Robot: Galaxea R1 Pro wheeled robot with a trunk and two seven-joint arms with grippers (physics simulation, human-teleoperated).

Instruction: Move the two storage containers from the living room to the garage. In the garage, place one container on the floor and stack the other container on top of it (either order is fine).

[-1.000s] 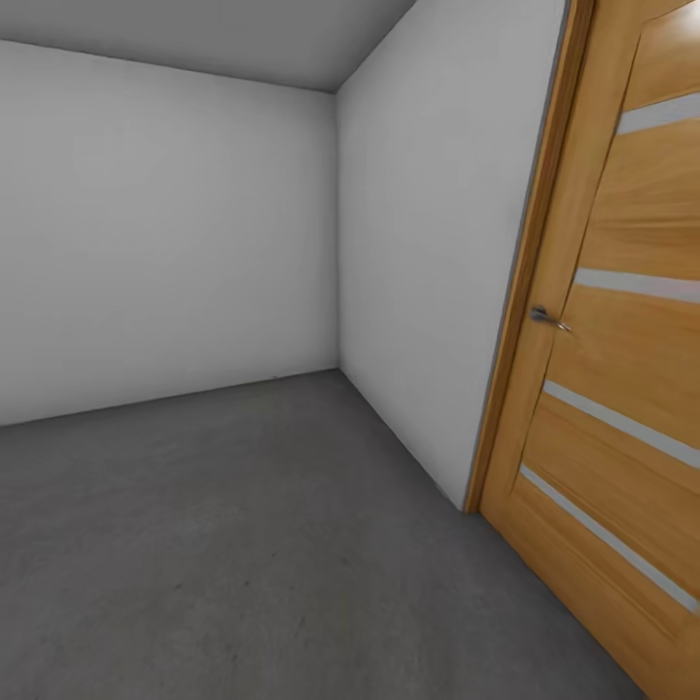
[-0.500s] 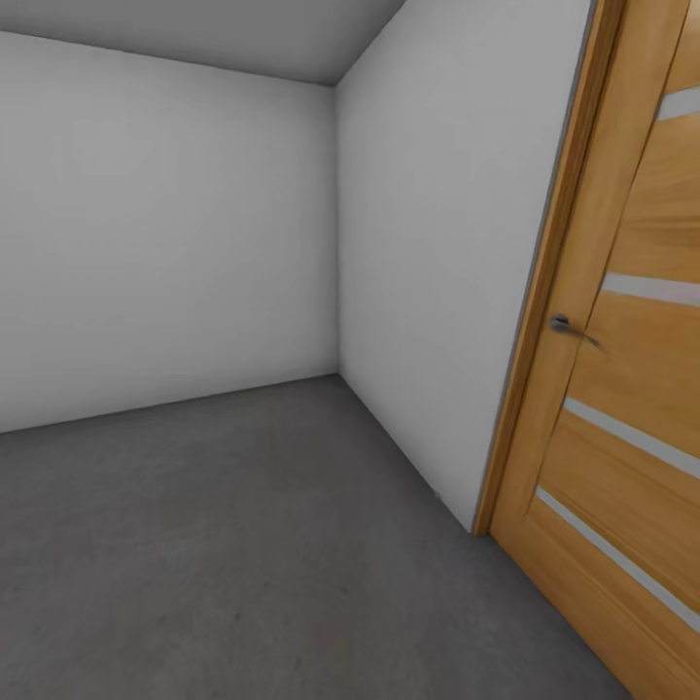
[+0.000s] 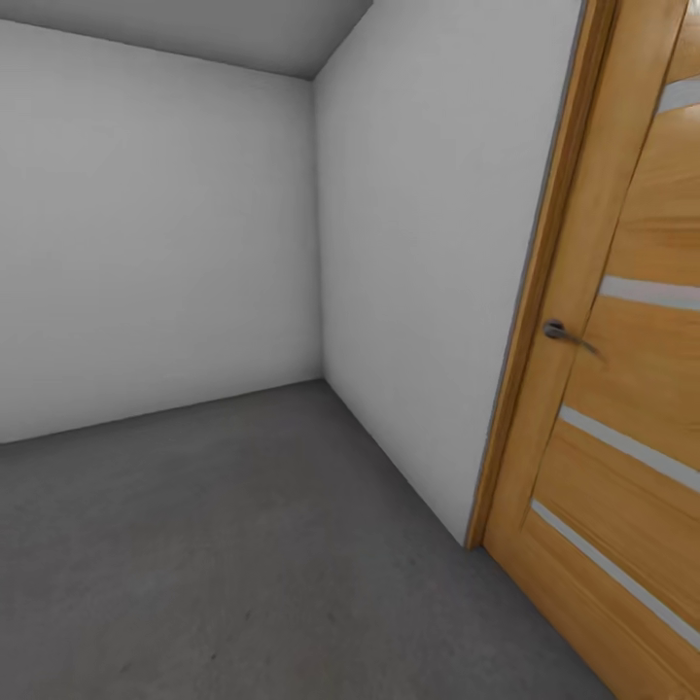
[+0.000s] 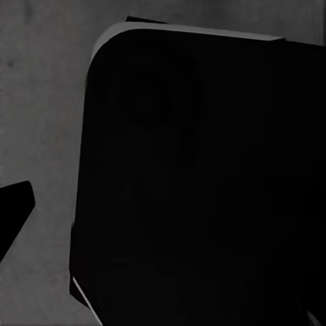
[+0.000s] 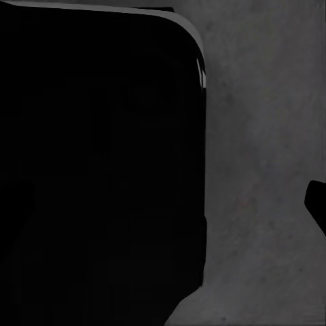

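I am in the garage, a bare room with white walls [image 3: 146,224] and a dark grey floor [image 3: 243,544]. The two storage containers and the living room are out of view. In the left wrist view a single dark fingertip [image 4: 12,207] juts in over the floor [image 4: 41,102], beside a large black body of the robot [image 4: 204,190]. The right wrist view has the same layout: one dark fingertip [image 5: 316,202], grey floor [image 5: 265,136] and the black body [image 5: 95,163]. Nothing lies between the fingers that I can make out.
A light-wood door [image 3: 632,408] with pale horizontal strips and a metal handle [image 3: 556,331] stands close on the right, set in a wooden frame [image 3: 544,292]. A white side wall [image 3: 418,272] runs from the frame to the far corner. Open floor stretches ahead and left.
The whole head view has shifted: the room corner slid left and the door frame looms larger, so the camera has moved. No object in the room has moved.
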